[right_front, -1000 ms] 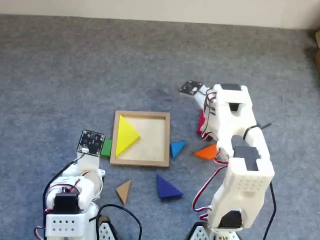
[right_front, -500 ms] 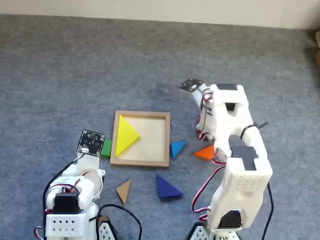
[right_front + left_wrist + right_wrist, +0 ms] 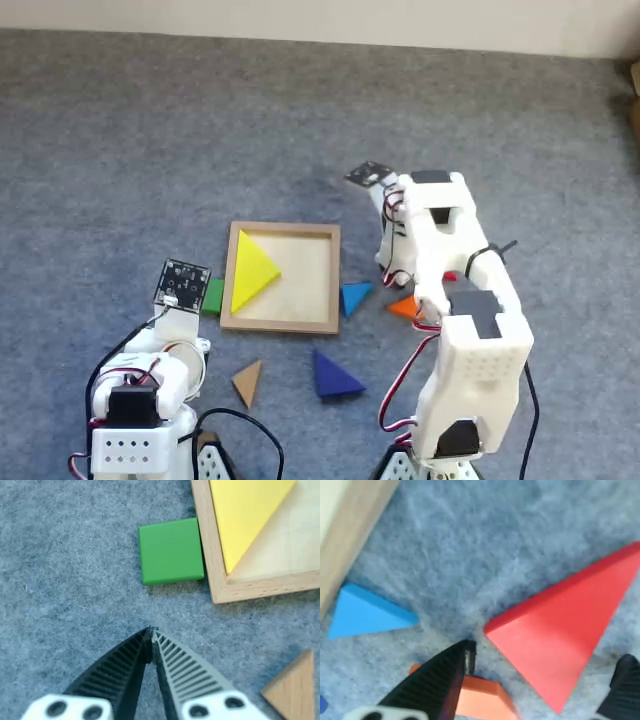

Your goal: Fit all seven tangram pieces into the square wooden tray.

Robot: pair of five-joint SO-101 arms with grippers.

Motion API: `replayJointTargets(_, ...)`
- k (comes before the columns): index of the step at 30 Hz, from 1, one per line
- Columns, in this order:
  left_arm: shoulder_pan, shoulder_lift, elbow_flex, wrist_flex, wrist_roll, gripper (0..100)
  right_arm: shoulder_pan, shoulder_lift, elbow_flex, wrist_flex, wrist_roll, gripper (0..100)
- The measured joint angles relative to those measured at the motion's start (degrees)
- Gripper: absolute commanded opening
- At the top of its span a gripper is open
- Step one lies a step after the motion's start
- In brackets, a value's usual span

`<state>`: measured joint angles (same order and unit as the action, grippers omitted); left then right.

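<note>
The square wooden tray (image 3: 331, 280) holds a yellow triangle (image 3: 252, 270). My left gripper (image 3: 151, 633) is shut with nothing in it, a short way from the green square (image 3: 171, 551) that lies against the tray's outer wall (image 3: 218, 583). My right gripper (image 3: 546, 660) is open and straddles the red triangle (image 3: 560, 640) on the carpet, one finger (image 3: 451, 672) at the triangle's tip, the other at its far side. The light blue triangle (image 3: 365, 615) and the orange piece (image 3: 481, 700) lie close by. In the high view the right arm (image 3: 440, 250) covers most of the red triangle (image 3: 450, 277).
A dark blue triangle (image 3: 335, 376) and a tan triangle (image 3: 246, 380) lie on the grey carpet in front of the tray. The tan triangle (image 3: 292, 690) is near my left gripper. Open carpet stretches behind the tray.
The right arm has swung left toward the tray. The red piece, earlier seen at the arm's left, now peeks out through a gap in the arm. The left arm has not moved.
</note>
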<state>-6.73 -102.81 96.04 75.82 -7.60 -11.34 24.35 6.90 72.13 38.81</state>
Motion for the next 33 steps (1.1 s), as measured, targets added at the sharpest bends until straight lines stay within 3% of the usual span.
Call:
replayJointTargets(12,0.00,0.00,0.00,0.00,0.00,1,-0.09,0.09,-1.49,0.09,-11.52,41.0)
replayJointTargets(27,0.00,0.00,0.00,0.00,0.00,1,-1.85,-7.65,-1.93,1.05,-15.47,41.0)
replayJointTargets(33,0.00,0.00,0.00,0.00,0.00,1,-2.11,-7.82,3.43,-6.86,-15.47,41.0)
